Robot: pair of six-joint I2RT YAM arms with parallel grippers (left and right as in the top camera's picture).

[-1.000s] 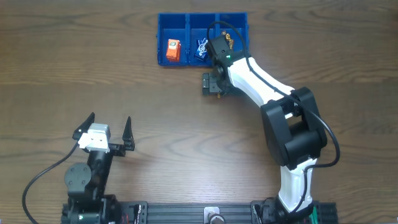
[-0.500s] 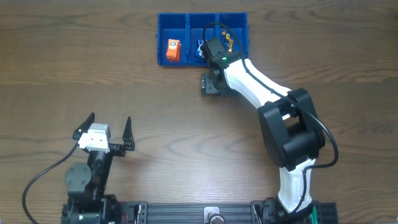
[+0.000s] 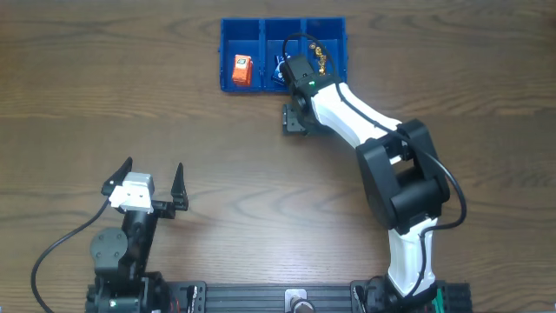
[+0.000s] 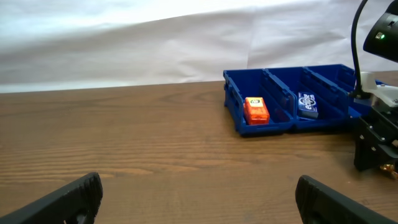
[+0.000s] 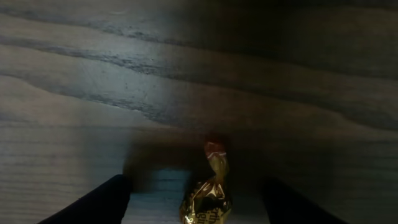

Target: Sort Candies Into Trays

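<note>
Print on orange candy (image 3: pixel 242 69), blue candy (image 4: pixel 308 104), gold-wrapped candy (image 5: pixel 207 202): too small or blurred, nothing legible

The tray (image 3: pixel 223 54) is coloured a deep blue throughout. The orange candy (image 3: pixel 242 70) is marked with a pale label, the blue-and-white candy (image 4: pixel 308 104) is printed, and the gold candy (image 5: pixel 208 200) is tipped with red. The desk (image 3: pixel 130 104) is streaked with brown wood grain.

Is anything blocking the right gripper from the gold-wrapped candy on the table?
Nothing visible does. The gold-wrapped candy lies on the bare wooden table, already between the fingers of the open right gripper, with no other object beside it.
</note>
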